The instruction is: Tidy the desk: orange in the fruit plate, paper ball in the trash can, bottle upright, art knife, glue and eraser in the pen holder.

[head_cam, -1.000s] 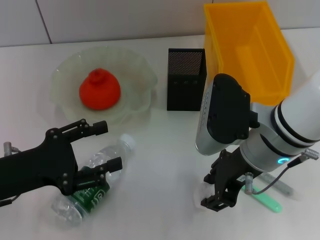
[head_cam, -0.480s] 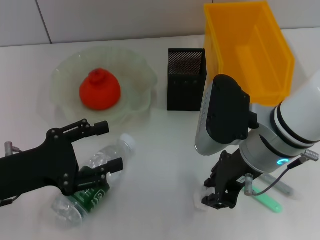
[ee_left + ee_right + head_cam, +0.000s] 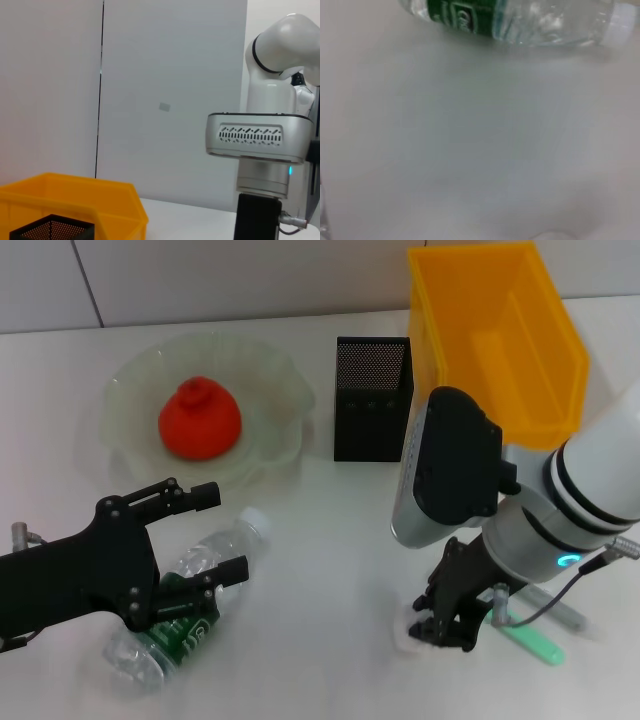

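Item 1, orange (image 3: pixel 199 419): sat in the fruit plate (image 3: pixel 270 375), upper left of the head view. That part of the task read as done.

Item 2, bottle (image 3: pixel 190 590): lay on its side at lower left, cap toward frame centre. The left gripper (image 3: pixel 212 535) hovered well above it with fingers apart; unchanged over the last second.

Item 3, paper ball (image 3: pixel 408 632): a small pale lump at lower centre-right on the table (image 3: pixel 320 540). The right gripper (image 3: pixel 445 628) had shifted slightly rightward onto it during the last second, and now covered most of it. Its fingers looked drawn together on the ball, though the arm hid much of the contact, so the grasp was probable rather than certain.

Item 4, trash can (image 3: pixel 500 335): upper right, well apart from the ball. Judged next: lift and carry there.

Item 5, pen holder (image 3: pixel 371 398): upper centre, just beside the can.

Item 6, green pen-like tool (image 3: pixel 530 642): lay lower right, beside the right gripper.
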`<control>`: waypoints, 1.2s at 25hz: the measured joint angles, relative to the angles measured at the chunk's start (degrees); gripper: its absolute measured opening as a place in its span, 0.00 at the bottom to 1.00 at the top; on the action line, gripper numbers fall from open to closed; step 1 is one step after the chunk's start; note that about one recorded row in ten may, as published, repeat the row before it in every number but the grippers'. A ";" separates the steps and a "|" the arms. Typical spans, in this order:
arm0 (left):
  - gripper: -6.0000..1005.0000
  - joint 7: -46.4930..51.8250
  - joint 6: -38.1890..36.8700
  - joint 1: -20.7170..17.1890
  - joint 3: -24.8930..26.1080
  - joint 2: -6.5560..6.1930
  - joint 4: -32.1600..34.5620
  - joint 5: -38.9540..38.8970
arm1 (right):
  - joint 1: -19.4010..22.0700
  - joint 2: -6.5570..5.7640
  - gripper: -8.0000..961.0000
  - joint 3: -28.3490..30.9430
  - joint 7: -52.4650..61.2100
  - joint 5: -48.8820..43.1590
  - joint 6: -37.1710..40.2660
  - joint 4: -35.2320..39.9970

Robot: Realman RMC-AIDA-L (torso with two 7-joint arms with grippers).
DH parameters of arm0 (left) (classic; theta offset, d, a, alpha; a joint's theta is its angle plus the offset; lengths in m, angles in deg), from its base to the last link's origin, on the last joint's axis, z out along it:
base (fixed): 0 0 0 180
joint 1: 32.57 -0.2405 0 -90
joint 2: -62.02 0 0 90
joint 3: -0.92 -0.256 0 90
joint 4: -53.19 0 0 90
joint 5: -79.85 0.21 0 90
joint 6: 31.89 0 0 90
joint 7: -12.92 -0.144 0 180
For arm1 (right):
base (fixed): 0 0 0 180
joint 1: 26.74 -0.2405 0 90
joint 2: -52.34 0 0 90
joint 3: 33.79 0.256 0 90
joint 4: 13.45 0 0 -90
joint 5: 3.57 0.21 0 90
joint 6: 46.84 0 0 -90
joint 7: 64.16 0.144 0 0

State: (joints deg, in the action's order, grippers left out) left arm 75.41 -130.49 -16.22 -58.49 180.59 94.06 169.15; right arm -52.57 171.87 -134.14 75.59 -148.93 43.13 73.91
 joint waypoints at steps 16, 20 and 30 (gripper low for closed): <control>0.79 -0.08 0.39 0.19 -0.08 0.00 0.00 0.19 | 0.25 -0.20 0.16 4.32 2.49 -5.73 2.32 12.19; 0.79 -0.09 0.43 0.34 -0.09 -0.01 0.18 0.18 | 0.09 -0.20 0.15 4.89 3.41 -10.36 2.32 16.37; 0.79 -0.12 0.51 0.99 -0.08 -0.10 0.09 0.52 | 0.52 -0.09 0.14 11.06 3.67 -14.39 -3.66 18.17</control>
State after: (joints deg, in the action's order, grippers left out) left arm 75.29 -129.98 -15.23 -58.57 180.49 94.15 169.66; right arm -52.05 171.78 -123.08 79.26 -163.33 39.47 92.09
